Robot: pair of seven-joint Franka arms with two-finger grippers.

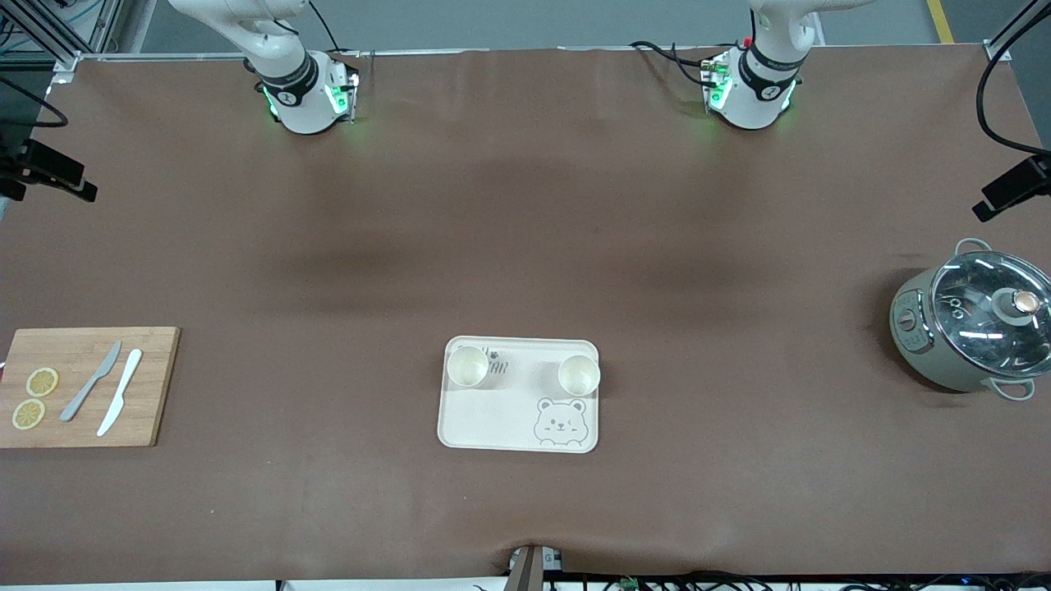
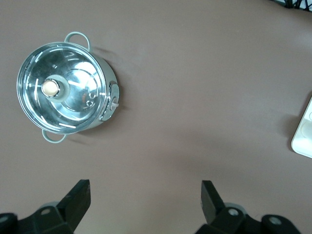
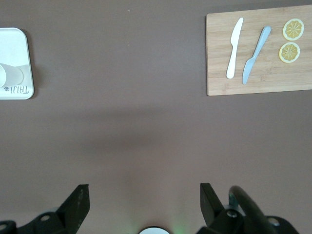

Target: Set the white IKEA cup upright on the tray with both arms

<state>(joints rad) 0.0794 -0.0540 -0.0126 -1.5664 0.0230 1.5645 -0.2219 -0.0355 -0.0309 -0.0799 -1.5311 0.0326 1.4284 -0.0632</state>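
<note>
Cream tray (image 1: pixel 501 427) at table centre, two white cups upright on it.

One cup (image 1: pixel 466 366) toward the right arm's end, other cup (image 1: pixel 579 374) toward the left arm's end, both along the tray edge farther from the front camera. Left gripper (image 2: pixel 146 195) raised, jaws wide, holding nothing, over bare table near pot (image 2: pixel 66 87). Right gripper (image 3: pixel 145 195) raised, jaws wide, holding nothing, over bare table between tray and cutting board (image 3: pixel 265 73).
</note>
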